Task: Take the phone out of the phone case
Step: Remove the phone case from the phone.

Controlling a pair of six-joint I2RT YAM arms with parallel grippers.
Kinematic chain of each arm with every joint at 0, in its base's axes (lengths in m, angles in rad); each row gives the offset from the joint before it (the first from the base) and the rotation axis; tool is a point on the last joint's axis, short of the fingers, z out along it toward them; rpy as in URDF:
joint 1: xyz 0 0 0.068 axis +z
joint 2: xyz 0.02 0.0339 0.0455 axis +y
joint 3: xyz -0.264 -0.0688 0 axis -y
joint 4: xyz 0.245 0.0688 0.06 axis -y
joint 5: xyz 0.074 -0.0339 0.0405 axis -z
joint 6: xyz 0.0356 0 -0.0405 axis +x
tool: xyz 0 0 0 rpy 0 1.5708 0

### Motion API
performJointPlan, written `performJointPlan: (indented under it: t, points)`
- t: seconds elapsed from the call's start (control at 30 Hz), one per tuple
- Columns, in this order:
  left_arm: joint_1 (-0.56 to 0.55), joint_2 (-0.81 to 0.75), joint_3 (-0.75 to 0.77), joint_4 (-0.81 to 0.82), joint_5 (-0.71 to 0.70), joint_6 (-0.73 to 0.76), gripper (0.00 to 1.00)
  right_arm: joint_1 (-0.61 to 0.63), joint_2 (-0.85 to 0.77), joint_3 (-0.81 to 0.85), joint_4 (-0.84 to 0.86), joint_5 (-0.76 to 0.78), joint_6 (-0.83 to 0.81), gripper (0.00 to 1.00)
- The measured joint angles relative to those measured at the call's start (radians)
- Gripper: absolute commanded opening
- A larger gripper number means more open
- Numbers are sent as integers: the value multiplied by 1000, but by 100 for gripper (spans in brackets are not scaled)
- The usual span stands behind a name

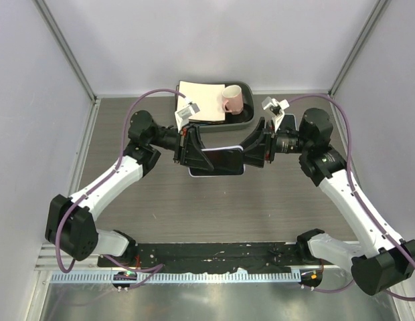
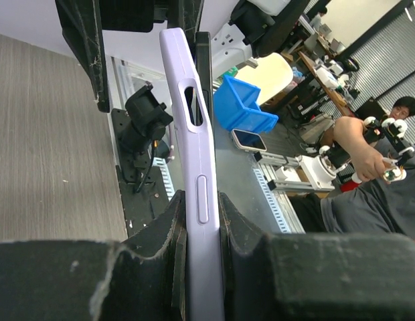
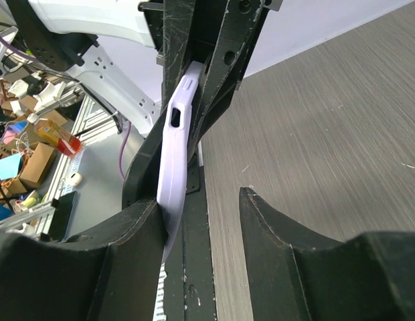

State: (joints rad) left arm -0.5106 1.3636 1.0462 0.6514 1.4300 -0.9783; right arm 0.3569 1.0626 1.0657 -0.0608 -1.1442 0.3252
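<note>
The left claw [image 2: 202, 221] pinched one end of the lilac phone case [image 2: 194, 134], phone [image 1: 221, 159] seated inside, above the counter [image 1: 261, 200]. The right claw [image 3: 201, 221] stood spread at the case's opposite end, one finger against it.

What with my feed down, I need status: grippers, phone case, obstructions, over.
Left gripper shut on phone case. Right gripper open around its other end. Phone not yet free. Nothing blocking.

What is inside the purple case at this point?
The phone: its dark face shows from above, its black edge along the case rim. The left gripper covers one end, so whether it is fully seated cannot be seen.
</note>
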Motion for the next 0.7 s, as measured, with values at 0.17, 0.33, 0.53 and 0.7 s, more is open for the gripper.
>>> performJointPlan:
  t: [0.17,0.33,0.53,0.7]
  points:
    - [0,0,-13,-19,-29,3,0,16,20,-5,3,42,0,50]
    - [1,4,-43,-29,-50,16,0,17,31,-38,12,55,9,50]
    - [2,14,-72,-21,-60,18,0,17,40,-90,53,42,50,48]
    - [5,15,-98,-4,-72,11,0,15,52,-157,179,3,156,38]
